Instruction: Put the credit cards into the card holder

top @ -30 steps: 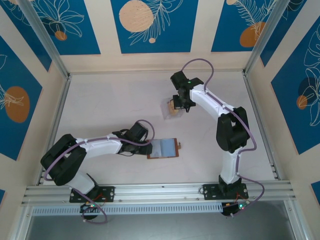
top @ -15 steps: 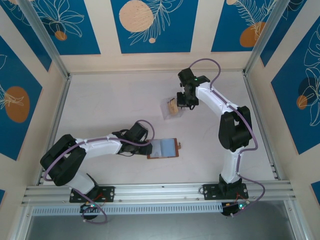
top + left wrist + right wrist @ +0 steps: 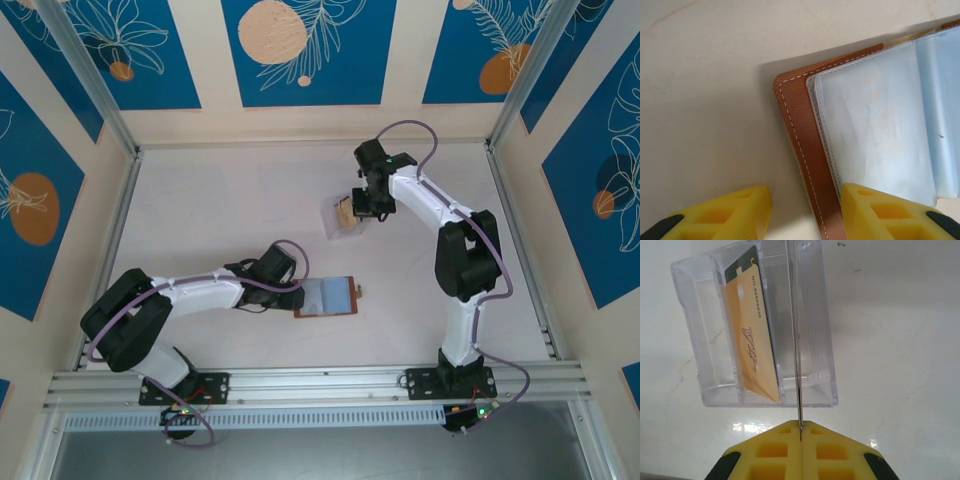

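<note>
Right tool point(image 3: 800, 436) clamps a thin card point(image 3: 799, 410) edge-on over the clear box point(image 3: 710, 340). Left tool point(image 3: 805, 202), fingers apart, straddles the edge of the open wallet point(image 3: 807, 150).

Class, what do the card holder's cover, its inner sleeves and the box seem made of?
Card holder cover: brown leather or imitation, grained and matte, with white stitching. Sleeves: seemingly soft clear plastic with a hazy sheen. Box: rigid transparent plastic with glinting edges.

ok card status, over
Left pincer open astride edge of brown leather card holder. Right pincer shut on thin edge-on card at clear plastic box. Tan card inside box. Nothing between box and holder.
</note>
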Motion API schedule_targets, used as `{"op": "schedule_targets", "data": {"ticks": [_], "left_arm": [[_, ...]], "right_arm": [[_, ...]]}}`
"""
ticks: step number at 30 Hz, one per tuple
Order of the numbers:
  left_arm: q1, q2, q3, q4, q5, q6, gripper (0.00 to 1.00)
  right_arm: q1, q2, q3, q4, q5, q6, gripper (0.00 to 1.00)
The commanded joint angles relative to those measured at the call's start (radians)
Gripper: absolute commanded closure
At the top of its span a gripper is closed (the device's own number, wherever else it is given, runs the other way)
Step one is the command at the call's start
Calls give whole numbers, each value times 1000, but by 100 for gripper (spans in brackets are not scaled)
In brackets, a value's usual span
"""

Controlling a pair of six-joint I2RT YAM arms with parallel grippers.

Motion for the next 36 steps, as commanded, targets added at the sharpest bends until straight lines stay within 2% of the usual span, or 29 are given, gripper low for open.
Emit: {"op": "schedule_targets", "data": {"ticks": [1,4,9,13,18,27,32,36], "left_arm": [[-9,19,-23,-32,-12,0,57],[-10,21,-21,-35,-12,1,57],[-10,22,-16,-40,-15,3,57],[-9,24,-16,-42,-17,4,57],[-9,30,-12,-42,-16,8,57],[-8,37,-7,-44,-14,12,57],[-8,30,-11,-46,-16,11,57],[-8,30,-7,-46,-16,14,57]], "right_arm": [[5,25,7,-21,5,-24,100],[5,41,18,-17,8,-30,97],[0,55,37,-12,-13,-35,74],[-38,33,29,31,-149,-25,64],[-72,40,61,52,-248,-19,63],[-100,108,146,36,-280,-19,65],[-88,105,160,28,-126,-30,70],[-66,166,233,-30,-6,-51,72]]}}
